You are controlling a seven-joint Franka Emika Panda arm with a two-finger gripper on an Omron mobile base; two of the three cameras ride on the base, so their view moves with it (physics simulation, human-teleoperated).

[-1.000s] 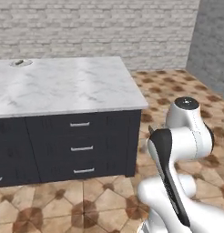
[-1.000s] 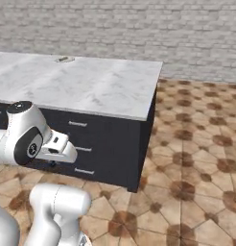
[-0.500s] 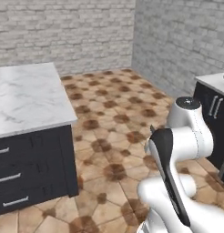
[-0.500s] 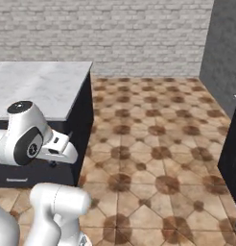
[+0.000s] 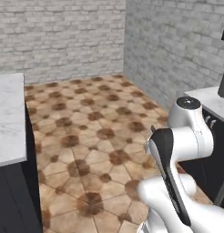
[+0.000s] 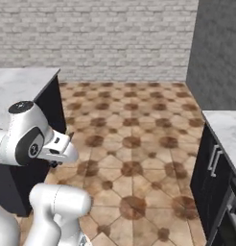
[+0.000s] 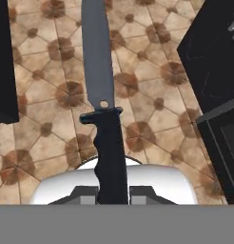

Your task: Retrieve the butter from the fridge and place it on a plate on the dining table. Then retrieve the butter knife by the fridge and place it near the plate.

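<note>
My gripper (image 7: 112, 193) is shut on the butter knife (image 7: 105, 119), holding it by the lower end of its black handle. In the hand view the dark pointed blade runs straight up from the handle, over the tiled floor. The white arm (image 5: 177, 141) is folded close to the base, and its forearm (image 6: 31, 139) shows at the left of the right base view. The butter, the fridge, the plate and the dining table are out of view.
A marble top over dark drawers (image 5: 7, 118) stands at the left (image 6: 24, 84). A pale counter on dark cabinets (image 6: 225, 129) stands at the right (image 5: 209, 100). Brown tiled floor (image 6: 134, 139) lies open between them, up to the brick walls.
The whole picture has swung: the base has turned right, so the marble top has slid off to the left and a dark cabinet has come in at the right. The knife stays gripped.
</note>
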